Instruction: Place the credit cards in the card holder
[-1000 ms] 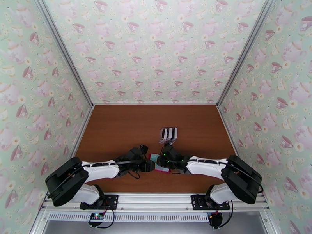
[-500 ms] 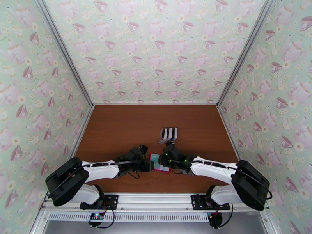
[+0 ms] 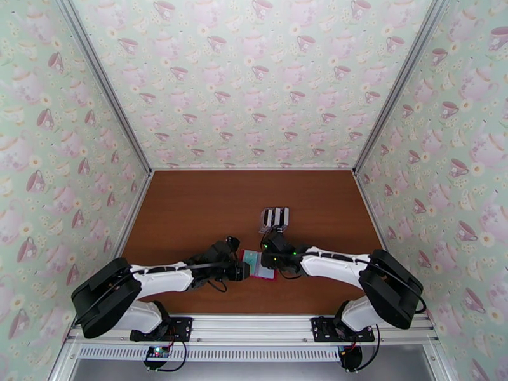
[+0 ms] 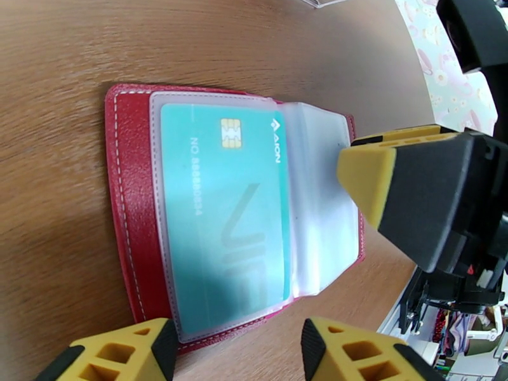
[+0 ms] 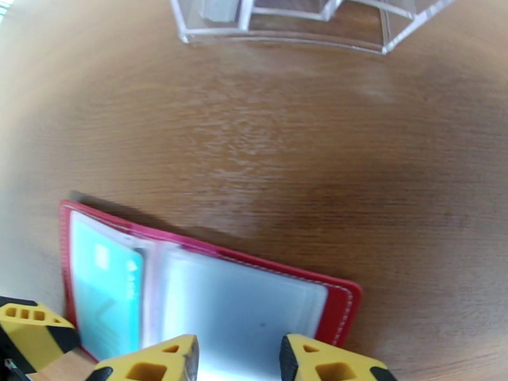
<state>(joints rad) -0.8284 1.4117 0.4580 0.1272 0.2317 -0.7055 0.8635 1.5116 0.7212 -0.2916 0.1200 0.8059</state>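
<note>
Left wrist view puts the open wallet on the surface just ahead of our left claw, jaws apart and empty. Our right claw, likewise apart, sits over its far flap. We judge it light and floppy: pin the red edge.

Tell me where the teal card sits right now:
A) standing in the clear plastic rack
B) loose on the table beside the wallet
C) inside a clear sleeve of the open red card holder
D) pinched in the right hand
C: in the left wrist view the teal card lies flat behind a translucent sleeve of the opened card holder, which rests on the table.
</note>
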